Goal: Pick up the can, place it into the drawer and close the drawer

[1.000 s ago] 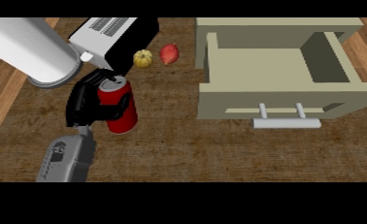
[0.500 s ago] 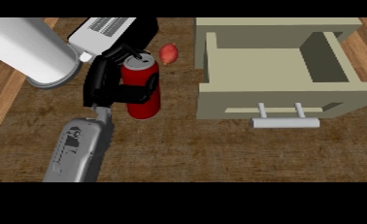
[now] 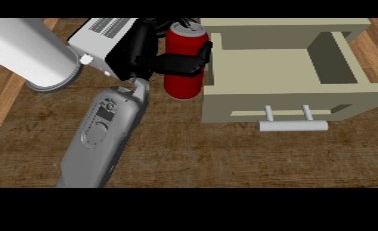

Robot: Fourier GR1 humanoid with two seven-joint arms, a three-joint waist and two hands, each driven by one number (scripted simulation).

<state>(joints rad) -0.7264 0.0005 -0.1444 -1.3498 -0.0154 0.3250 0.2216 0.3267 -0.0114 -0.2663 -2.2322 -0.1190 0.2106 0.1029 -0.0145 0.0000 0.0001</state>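
Left hand [image 3: 151, 57]: we are wrapping its fingers round the red can [image 3: 184, 60], holding it upright just beside the open drawer [image 3: 277, 106]. Risk: we are likely clipping the drawer's near wall if carried low. Right hand: unseen.

Place: a kitchen, seen steeply from above.
Worktop [image 3: 221, 155]: dark brown wood grain, spreading below and to the right of the left hand [image 3: 148, 55].
Drawer [image 3: 284, 82]: beige, pulled open, with a pale bar handle [image 3: 293, 125], just right of the hand.
Appliance [image 3: 100, 37]: white boxy casing with vent slots, just left of the hand.
Cylinder [image 3: 33, 52]: large, white, farther left.
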